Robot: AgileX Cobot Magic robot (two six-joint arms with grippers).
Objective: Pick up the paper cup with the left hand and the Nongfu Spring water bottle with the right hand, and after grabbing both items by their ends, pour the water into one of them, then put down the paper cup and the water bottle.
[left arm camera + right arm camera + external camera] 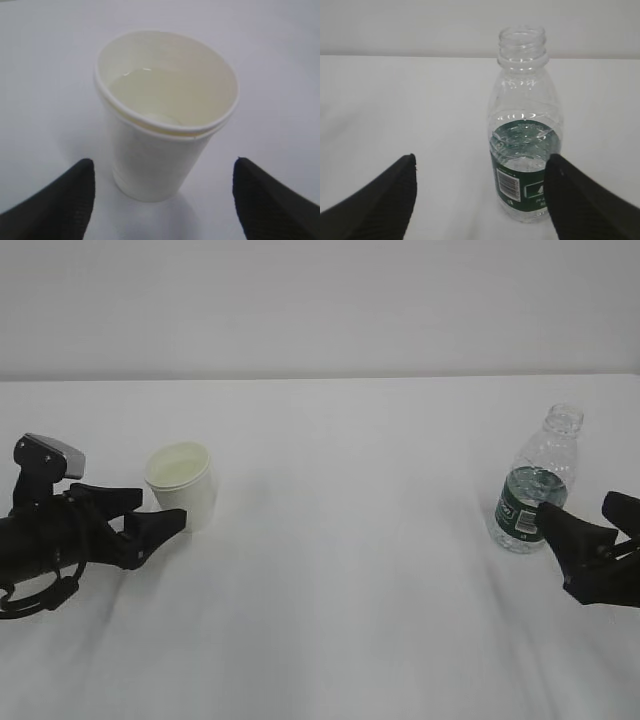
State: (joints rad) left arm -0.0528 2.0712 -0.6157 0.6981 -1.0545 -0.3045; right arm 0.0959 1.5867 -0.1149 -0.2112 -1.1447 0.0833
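Observation:
The white paper cup (182, 483) stands upright on the table at the left and holds some clear liquid (155, 92). My left gripper (160, 508) is open, its black fingertips (82, 175) spread wide on either side of the cup's base (150, 185) without touching it. At the right stands the uncapped Nongfu Spring water bottle (535, 480), with water (522, 150) filling its lower part behind the green label. My right gripper (578, 508) is open too. The bottle (525, 115) stands off-centre, close against the right finger (570, 195); the left finger is far from it.
A plain white table (340, 570) runs back to a pale wall (320, 300). A wide stretch of bare tabletop separates the cup from the bottle.

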